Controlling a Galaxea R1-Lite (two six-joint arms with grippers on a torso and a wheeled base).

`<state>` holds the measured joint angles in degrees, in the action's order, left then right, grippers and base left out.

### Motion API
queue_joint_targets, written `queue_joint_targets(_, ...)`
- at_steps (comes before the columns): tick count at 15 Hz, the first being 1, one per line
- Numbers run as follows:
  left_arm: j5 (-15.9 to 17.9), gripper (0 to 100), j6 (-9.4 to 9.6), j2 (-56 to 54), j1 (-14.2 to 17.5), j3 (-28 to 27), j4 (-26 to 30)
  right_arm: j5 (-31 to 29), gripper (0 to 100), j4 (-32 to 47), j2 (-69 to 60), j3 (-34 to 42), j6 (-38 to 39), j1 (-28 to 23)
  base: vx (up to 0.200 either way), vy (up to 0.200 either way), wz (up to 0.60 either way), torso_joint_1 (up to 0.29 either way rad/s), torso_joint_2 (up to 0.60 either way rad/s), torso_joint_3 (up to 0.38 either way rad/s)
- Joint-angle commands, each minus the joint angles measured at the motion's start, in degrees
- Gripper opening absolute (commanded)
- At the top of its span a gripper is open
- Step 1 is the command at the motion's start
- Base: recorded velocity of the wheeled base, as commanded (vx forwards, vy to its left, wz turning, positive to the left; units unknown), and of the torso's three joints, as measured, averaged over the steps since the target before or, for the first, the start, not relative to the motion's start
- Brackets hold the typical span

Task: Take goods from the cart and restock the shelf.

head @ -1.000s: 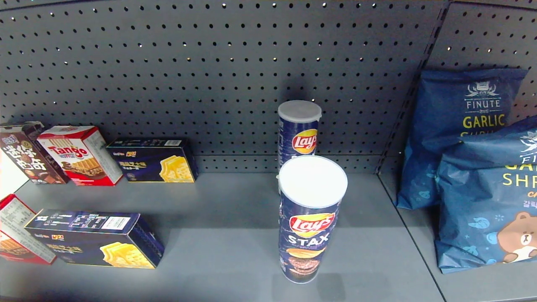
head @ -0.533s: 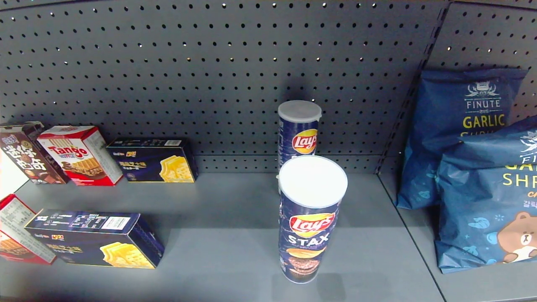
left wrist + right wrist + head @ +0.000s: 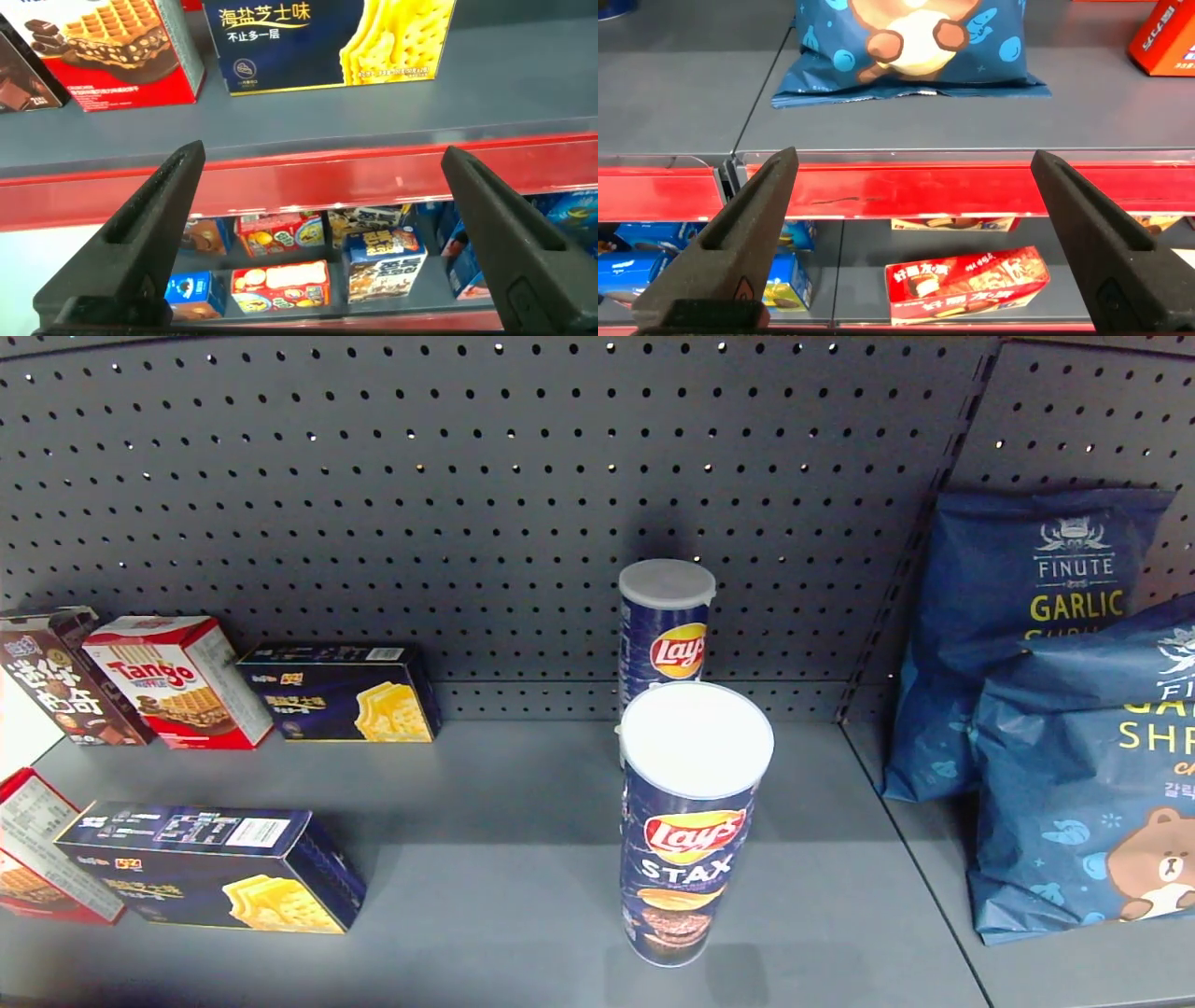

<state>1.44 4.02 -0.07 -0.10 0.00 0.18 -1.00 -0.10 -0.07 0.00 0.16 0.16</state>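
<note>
Nothing has moved. Shelf (image 3: 504,821) holds two cans (image 3: 691,840), five boxes (image 3: 215,863), two bags (image 3: 1018,635); bare room lies between boxes and cans. Left gripper (image 3: 320,149) and right gripper (image 3: 915,154) gape empty.

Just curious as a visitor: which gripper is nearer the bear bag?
Right. The right gripper sits open at the shelf edge facing the bear bag; the left gripper faces a cracker box farther left.

2 navy chip cans (image 3: 691,859), white lids (image 3: 696,739); blue snack bags (image 3: 1074,784); grey perforated panel (image 3: 467,476); red shelf edge (image 3: 318,177)
</note>
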Motion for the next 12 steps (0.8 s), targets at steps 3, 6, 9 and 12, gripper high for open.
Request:
queue_joint_targets(3,0.1,100,-0.07,0.1,0.0,-0.1,0.0,0.0,100,0.0,0.1,0.0,0.0,0.0,0.0,0.0,0.0,0.0,0.0,0.0)
queue_joint_targets(6,0.1,100,-0.68,0.1,0.0,-0.1,0.0,0.0,100,0.0,0.1,0.0,-0.1,0.0,0.0,0.0,0.0,0.0,0.0,0.0)
queue_joint_targets(9,0.1,100,-1.3,0.1,0.0,0.0,-0.1,0.0,100,0.0,0.1,0.0,-0.1,0.0,0.0,0.0,0.0,0.0,0.0,0.0)
queue_joint_targets(12,-0.3,100,-1.65,0.1,0.0,-0.1,-0.1,0.0,100,0.0,0.1,0.0,-0.1,0.0,0.0,-0.067,0.0,0.001,0.0,-0.002)
